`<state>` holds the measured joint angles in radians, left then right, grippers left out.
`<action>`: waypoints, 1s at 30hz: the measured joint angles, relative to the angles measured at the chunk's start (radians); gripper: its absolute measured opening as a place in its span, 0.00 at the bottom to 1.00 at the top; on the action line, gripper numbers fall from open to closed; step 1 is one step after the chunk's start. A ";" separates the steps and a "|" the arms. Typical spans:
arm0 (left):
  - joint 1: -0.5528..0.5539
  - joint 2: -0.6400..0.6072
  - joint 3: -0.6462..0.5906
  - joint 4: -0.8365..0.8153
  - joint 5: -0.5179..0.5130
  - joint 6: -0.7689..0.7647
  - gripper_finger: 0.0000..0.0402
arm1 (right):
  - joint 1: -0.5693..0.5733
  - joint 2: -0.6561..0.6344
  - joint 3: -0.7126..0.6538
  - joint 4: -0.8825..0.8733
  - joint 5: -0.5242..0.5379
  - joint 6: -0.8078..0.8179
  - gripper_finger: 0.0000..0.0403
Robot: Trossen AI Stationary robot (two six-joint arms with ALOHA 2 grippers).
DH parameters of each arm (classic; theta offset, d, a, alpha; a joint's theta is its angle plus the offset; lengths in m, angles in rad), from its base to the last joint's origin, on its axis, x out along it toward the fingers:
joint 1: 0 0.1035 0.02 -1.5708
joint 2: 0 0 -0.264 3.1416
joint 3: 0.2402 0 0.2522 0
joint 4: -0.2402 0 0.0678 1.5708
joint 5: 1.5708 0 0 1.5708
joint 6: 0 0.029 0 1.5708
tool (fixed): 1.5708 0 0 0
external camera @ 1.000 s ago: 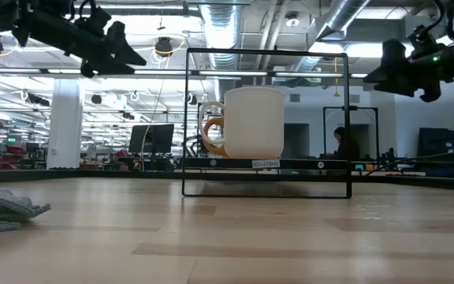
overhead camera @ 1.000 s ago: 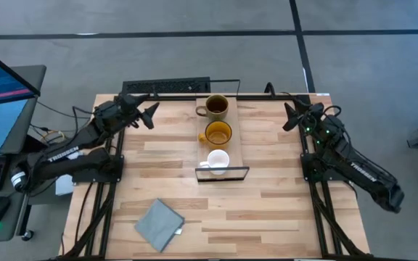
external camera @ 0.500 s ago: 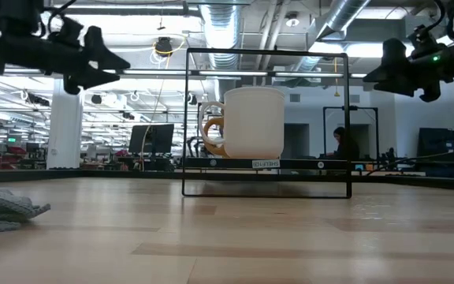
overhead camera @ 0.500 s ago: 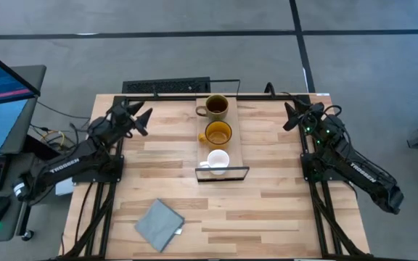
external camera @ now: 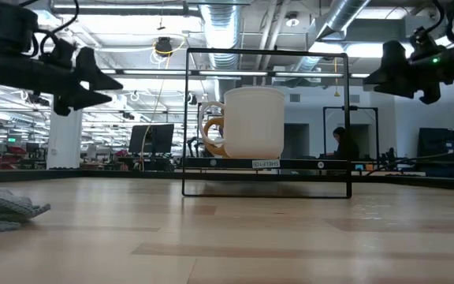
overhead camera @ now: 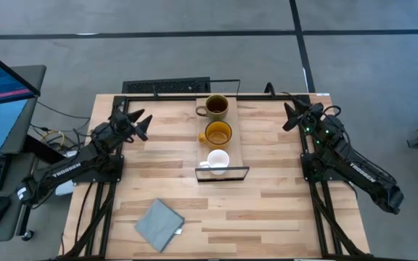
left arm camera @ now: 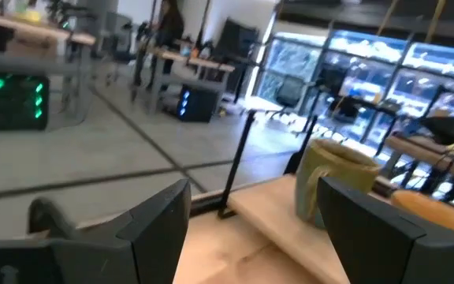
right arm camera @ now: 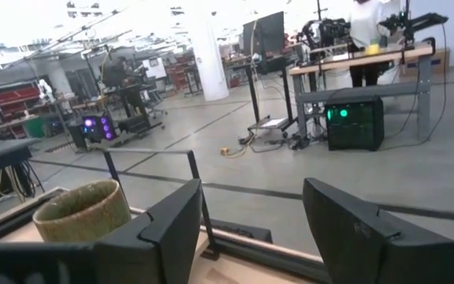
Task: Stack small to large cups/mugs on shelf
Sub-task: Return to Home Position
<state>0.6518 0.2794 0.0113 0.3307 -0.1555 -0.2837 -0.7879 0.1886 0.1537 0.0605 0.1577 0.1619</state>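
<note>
Slatted wood table (overhead camera: pixel 267 181), open-plan lab behind. Shelf (overhead camera: pixel 234 151) runs down the middle and holds three mugs in a row, upright, mouths up. The olive mug (overhead camera: pixel 217 106) is at the far end, yellow mug (overhead camera: pixel 218 133) in the middle, white mug (overhead camera: pixel 218 161) at the near end by the wire frame (overhead camera: pixel 222 174). Left gripper (overhead camera: pixel 144 125) is raised at the left edge, fingers wide, holding nothing. Right gripper (overhead camera: pixel 286 116) is at the right edge, also wide. Grey cloth (overhead camera: pixel 158 225) lies near-left.
</note>
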 joint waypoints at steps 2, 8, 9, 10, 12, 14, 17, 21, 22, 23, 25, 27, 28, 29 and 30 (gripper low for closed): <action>0.000 -0.001 0.000 -0.031 -0.023 -0.006 0.67 | 0.000 0.000 -0.012 0.011 0.004 0.019 0.61; 0.000 -0.001 0.000 -0.032 -0.046 0.002 0.67 | 0.000 -0.001 -0.084 0.116 0.004 0.053 0.61; 0.000 -0.001 -0.001 -0.037 -0.049 0.002 0.67 | 0.000 -0.001 -0.097 0.135 0.003 0.056 0.61; 0.000 -0.001 -0.001 -0.038 -0.051 0.003 0.67 | 0.000 -0.001 -0.112 0.160 0.003 0.062 0.61; 0.000 -0.001 -0.001 -0.049 -0.051 0.003 0.67 | 0.000 -0.001 -0.143 0.210 0.003 0.076 0.61; 0.000 -0.001 -0.001 -0.067 -0.051 0.005 0.67 | 0.000 0.000 -0.147 0.227 0.002 0.077 0.61; 0.000 -0.001 -0.002 -0.076 -0.051 0.006 0.67 | 0.000 -0.004 -0.147 0.225 0.002 0.076 0.61; 0.000 -0.001 -0.002 -0.077 -0.051 0.009 0.67 | 0.000 -0.039 -0.147 0.237 0.000 0.076 0.61; 0.000 -0.001 -0.002 -0.077 -0.051 0.010 0.67 | 0.000 -0.054 -0.147 0.234 0.000 0.074 0.61; 0.000 -0.001 -0.002 -0.077 -0.051 0.010 0.67 | 0.000 -0.069 -0.147 0.225 0.000 0.069 0.61; 0.000 -0.001 -0.002 -0.078 -0.047 0.010 0.67 | 0.000 -0.104 -0.147 0.181 0.000 0.053 0.61; 0.000 -0.001 -0.003 -0.078 -0.031 0.012 0.67 | 0.000 -0.143 -0.147 0.124 0.000 0.051 0.61; 0.000 -0.001 -0.003 -0.078 -0.028 0.013 0.67 | 0.000 -0.164 -0.147 0.106 0.000 0.055 0.61; 0.000 -0.001 -0.003 -0.078 -0.027 0.014 0.67 | 0.000 -0.185 -0.147 0.090 0.000 0.062 0.61; 0.000 -0.001 -0.003 -0.077 -0.027 0.017 0.67 | 0.000 -0.189 -0.147 0.082 0.000 0.068 0.61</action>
<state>0.6514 0.2787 0.0082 0.2535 -0.1830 -0.2668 -0.7879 -0.0007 0.0064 0.1420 0.1578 0.2301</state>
